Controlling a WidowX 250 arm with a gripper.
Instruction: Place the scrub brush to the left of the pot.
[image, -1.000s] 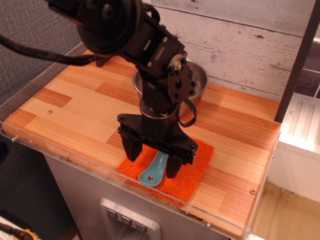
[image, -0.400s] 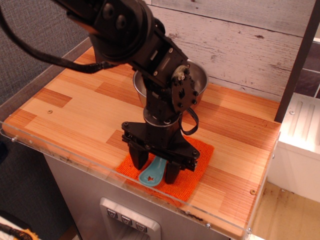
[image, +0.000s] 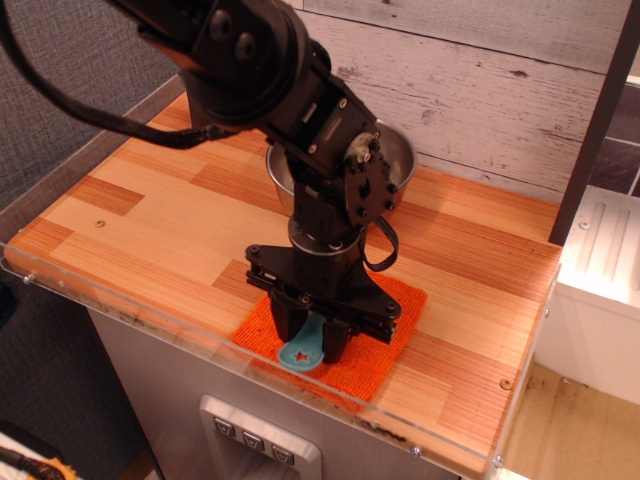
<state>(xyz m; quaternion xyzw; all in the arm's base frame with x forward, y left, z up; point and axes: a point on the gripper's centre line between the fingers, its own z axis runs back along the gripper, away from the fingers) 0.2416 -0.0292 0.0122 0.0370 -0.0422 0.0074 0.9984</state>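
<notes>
The light-blue scrub brush (image: 302, 353) lies on the orange cloth (image: 385, 335) near the table's front edge. Only its flat handle end with the star cutout shows; the bristle head is hidden under the gripper. My gripper (image: 312, 340) points straight down over it, its two black fingers (image: 288, 325) pressed against either side of the handle. The shiny steel pot (image: 398, 165) stands behind the arm near the back wall, mostly hidden by the wrist.
The wooden tabletop (image: 150, 220) has a transparent rim along its front edge (image: 130, 310). A grey plank wall stands close behind the pot. A dark post (image: 595, 120) rises at the right.
The gripper has come down onto the cloth and its fingers have drawn together from a wide spread until they grip the brush handle. The brush has not shifted.
</notes>
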